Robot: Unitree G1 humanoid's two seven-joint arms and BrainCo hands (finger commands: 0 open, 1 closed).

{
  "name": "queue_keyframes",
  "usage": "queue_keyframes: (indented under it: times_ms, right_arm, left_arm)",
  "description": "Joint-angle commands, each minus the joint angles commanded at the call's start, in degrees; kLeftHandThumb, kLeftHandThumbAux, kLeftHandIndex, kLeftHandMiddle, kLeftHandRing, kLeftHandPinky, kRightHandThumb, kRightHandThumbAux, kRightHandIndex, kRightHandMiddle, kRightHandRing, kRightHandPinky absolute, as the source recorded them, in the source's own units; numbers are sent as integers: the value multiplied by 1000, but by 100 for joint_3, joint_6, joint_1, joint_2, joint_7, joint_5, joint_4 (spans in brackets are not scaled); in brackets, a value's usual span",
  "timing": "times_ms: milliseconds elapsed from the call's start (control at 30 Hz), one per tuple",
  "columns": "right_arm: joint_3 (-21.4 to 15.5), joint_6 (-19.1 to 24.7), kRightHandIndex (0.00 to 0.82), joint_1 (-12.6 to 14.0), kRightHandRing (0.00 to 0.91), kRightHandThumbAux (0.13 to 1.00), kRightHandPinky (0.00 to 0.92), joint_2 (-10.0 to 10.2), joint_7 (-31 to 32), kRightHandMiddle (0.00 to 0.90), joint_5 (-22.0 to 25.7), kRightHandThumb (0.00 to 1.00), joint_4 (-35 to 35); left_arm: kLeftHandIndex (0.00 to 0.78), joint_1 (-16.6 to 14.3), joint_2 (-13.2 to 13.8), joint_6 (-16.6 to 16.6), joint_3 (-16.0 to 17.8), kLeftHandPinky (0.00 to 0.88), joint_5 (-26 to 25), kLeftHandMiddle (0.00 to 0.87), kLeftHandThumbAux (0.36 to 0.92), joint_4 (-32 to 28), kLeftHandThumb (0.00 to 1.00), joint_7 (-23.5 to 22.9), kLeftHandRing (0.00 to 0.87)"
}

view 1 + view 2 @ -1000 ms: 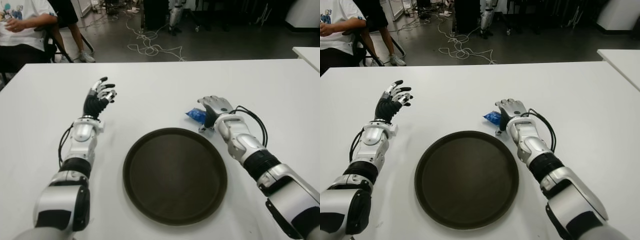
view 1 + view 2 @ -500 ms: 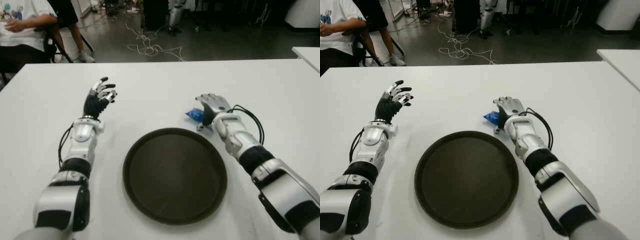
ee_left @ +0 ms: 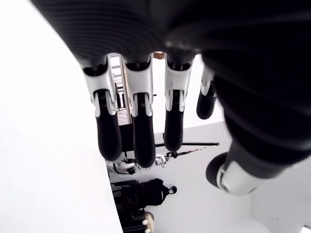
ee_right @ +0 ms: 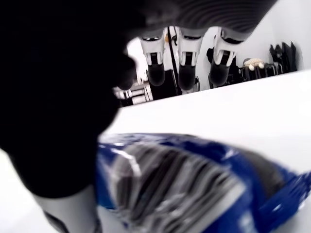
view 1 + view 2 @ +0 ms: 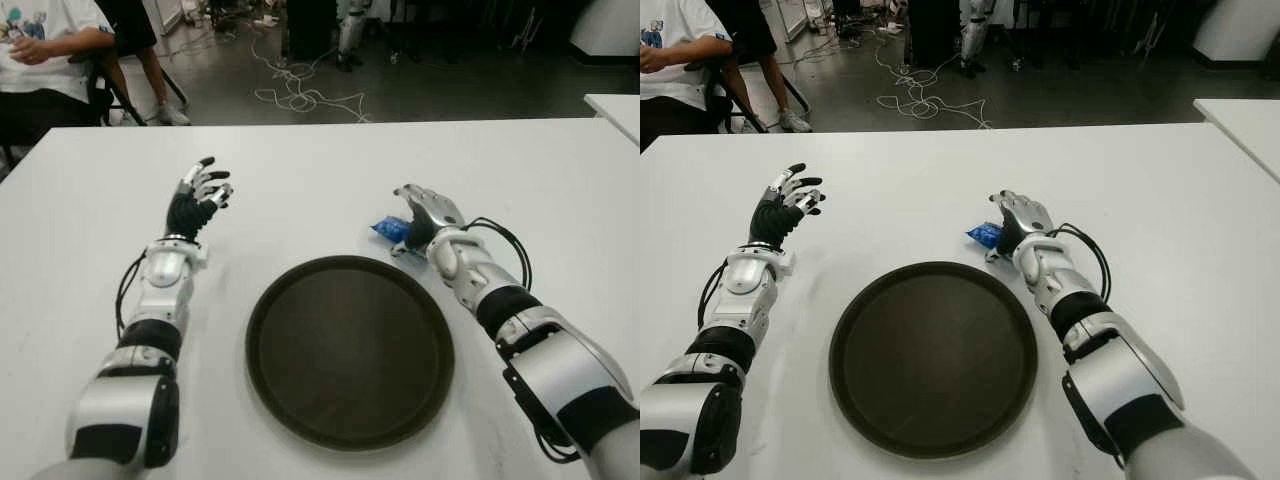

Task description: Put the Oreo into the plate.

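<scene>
Now right hand (image 5: 428, 212) over blue Oreo pack (image 5: 391, 229), fingers open, no grip; plate (image 5: 350, 350) nearby.

The right hand (image 5: 428, 212) is stretched forward past the far right rim of the dark plate (image 5: 350, 350), palm turned inward and down, its fingers (image 4: 187, 68) extended and loosely spread rather than closed (the thumb shows only as a dark mass in the wrist view). The left hand (image 5: 197, 198) is raised well to the left of the plate, wrist cocked up, fingers (image 3: 141, 131) loosely curled and holding nothing.
</scene>
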Motion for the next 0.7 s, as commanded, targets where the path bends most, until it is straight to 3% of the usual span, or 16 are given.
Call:
queue_keyframes:
  times_ms: [300, 700]
  right_arm:
    - [-37, -172, 128, -24, 143, 868, 170, 4, -76, 122, 124, 0, 75]
    - [-129, -323, 185, -14, 197, 887, 234, 11, -114, 176, 273, 0, 148]
  left_arm:
    - [140, 31, 15, -44, 24, 399, -38, 263, 672, -33, 433, -87, 319]
    - [138, 53, 26, -71, 42, 391, -51, 264, 662, -47, 445, -138, 312]
